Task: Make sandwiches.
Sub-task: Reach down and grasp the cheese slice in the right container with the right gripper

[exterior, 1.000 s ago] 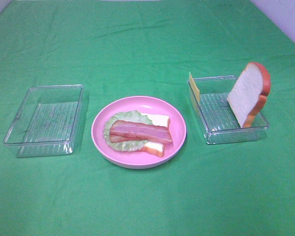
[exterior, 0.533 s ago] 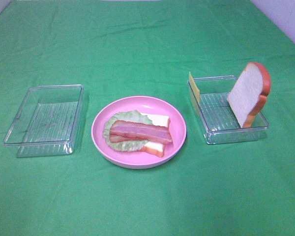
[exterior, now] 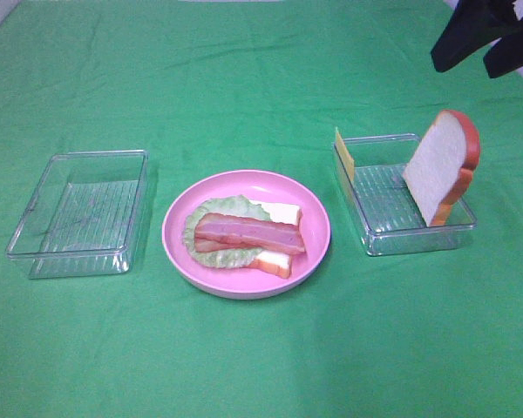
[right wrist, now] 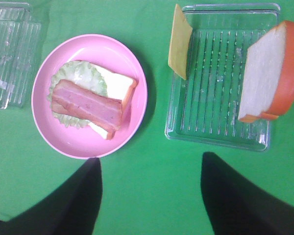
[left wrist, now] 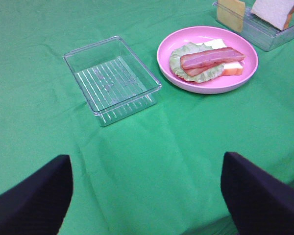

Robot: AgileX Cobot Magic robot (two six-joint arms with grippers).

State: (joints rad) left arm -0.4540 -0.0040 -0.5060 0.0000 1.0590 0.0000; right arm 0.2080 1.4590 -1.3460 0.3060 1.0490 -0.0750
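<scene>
On the pink plate [exterior: 317, 228] lies the partial sandwich: a bread slice [exterior: 279, 212] at the bottom, lettuce [exterior: 200, 254] on it, and a bacon strip [exterior: 248, 233] on top. A second bread slice [exterior: 438, 165] stands on edge in the right clear tray [exterior: 376, 242], leaning on its right wall. A yellow cheese square [exterior: 343, 154] leans on that tray's left wall. My right gripper [exterior: 464, 70] hangs open and empty high above the tray's far right; its wrist view looks down on the tray [right wrist: 186, 132] and plate [right wrist: 137, 98]. My left gripper [left wrist: 147, 161] is open over bare cloth, well short of the empty tray [left wrist: 152, 90].
An empty clear tray [exterior: 35, 248] stands left of the plate. Green cloth [exterior: 261, 87] covers the whole table. A pale wall strip shows at the far right corner.
My right gripper has come into the exterior view at the top right, above and behind the right tray. The food, plate and trays have not moved.
</scene>
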